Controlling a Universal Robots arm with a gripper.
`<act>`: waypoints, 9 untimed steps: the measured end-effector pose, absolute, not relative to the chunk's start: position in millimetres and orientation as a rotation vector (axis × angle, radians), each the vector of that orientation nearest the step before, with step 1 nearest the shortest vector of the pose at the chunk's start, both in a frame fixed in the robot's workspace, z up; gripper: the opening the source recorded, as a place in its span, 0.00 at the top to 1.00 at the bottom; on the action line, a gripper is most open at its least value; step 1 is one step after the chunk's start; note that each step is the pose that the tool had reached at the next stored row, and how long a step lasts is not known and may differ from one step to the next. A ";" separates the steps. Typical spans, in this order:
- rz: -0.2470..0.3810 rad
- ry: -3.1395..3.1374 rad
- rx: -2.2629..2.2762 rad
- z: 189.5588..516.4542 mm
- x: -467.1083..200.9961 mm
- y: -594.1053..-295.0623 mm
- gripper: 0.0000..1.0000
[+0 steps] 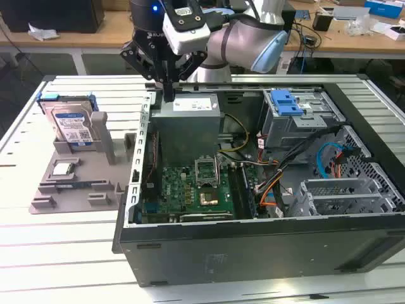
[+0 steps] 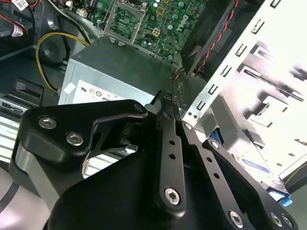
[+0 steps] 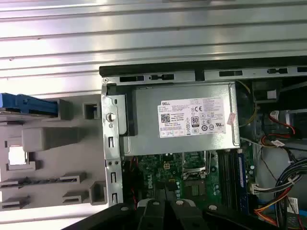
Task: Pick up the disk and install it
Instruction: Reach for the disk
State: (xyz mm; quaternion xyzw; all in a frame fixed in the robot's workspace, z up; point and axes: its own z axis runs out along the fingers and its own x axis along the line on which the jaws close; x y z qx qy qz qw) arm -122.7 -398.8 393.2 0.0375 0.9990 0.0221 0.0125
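1. Exterior view's left: the disk (image 1: 73, 125) stands upright in a grey fixture (image 1: 76, 190) on the slatted table (image 1: 63, 253), well apart from the gripper. A small silver chip (image 1: 63, 168) lies in the same fixture, nearer the camera.
2. Gripper (image 1: 169, 95) hangs over the open computer case (image 1: 253, 234) at its far corner on the exterior view's left, just beside the power supply (image 1: 188, 123). Fingers (image 2: 167, 111) are pressed together, gripping nothing.
3. Further right: motherboard (image 1: 190, 187), then the drive cage (image 1: 297, 126) with a bare blue bracket (image 1: 286, 101) on top.
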 end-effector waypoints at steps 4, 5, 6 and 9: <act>0.069 3.114 0.117 393.3 -147.8 -398.8 0.89; 0.069 3.114 0.117 393.3 -150.7 -398.9 0.89; 0.069 3.114 0.116 393.3 -153.1 -398.9 0.89; 0.069 3.114 0.117 393.3 -168.7 -398.8 0.89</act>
